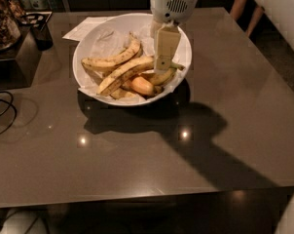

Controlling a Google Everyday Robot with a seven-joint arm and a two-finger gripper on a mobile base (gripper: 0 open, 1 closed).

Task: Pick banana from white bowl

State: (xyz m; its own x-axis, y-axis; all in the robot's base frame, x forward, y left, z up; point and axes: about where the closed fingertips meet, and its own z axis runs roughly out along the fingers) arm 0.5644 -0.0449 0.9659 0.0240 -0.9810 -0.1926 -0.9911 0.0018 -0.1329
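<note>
"Where is your tool?"

"My tool (163, 64) hangs over the right half of the white bowl (78, 57), inside its rim. The round white wrist housing (175, 1) sits above the bowl's far edge. The tool's cream lower end points down at the fruit."

"Open or closed?"

"I cannot tell. From this side I see one flat cream face, and nothing that shows a gap or a grip."

"And the banana?"

"The banana (123, 74) lies in the bowl on the crinkled paper (104, 37). It is speckled brown and runs from the lower left up toward the right. Its right end sticks out to the right, past the lower end of my tool, but I cannot tell whether the two touch."

"What else is in there?"

"A shorter banana (110, 61) arcs just behind the long one. A stubby banana (162, 76) sits to the right, just below the tool. An orange-yellow piece (142, 86) lies in front, close against the long banana."

"Around the bowl?"

"The bowl stands toward the far side of the dark, glossy counter (195, 179). A sheet of paper (86, 27) lies flat behind it on the left. A dark container (41, 32) stands farther left, and a black cable (6, 112) loops at the counter's left edge. My arm's shadow (210, 155) runs from the bowl toward the near right."
</note>
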